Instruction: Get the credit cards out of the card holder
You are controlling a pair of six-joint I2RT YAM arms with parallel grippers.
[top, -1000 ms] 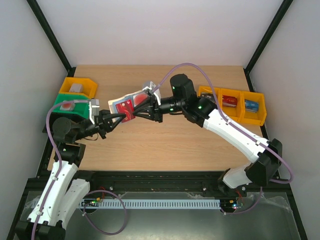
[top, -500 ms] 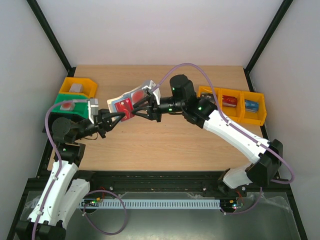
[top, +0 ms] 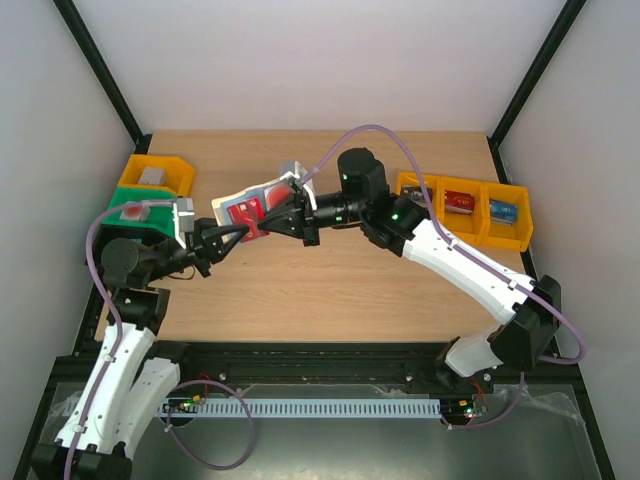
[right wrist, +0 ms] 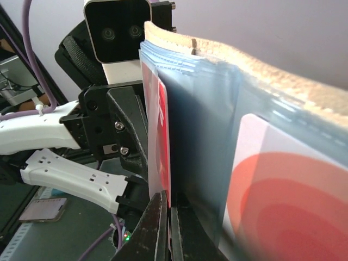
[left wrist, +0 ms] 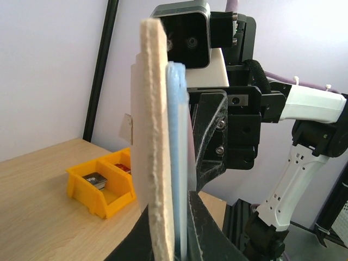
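Observation:
The card holder (top: 243,200), beige outside and blue inside, hangs open in the air between both arms. My left gripper (top: 242,232) is shut on its lower edge; in the left wrist view the left gripper (left wrist: 175,231) clamps the beige cover (left wrist: 155,136) and blue sleeves. My right gripper (top: 267,222) is shut on a red credit card (top: 252,212). In the right wrist view the right gripper (right wrist: 169,209) pinches the red card (right wrist: 163,136), which stands beside the blue sleeves (right wrist: 206,141). A second card with red circles (right wrist: 288,196) sits in the holder.
Three joined yellow bins (top: 465,208) with small cards stand at the right back, also in the left wrist view (left wrist: 100,187). A yellow bin (top: 155,175) and a green bin (top: 135,212) stand at the left edge. The table's wood (top: 330,280) lies below.
Both grippers and the card holder have shifted slightly to the left. The left grip is unchanged; the right gripper has closed on the red card.

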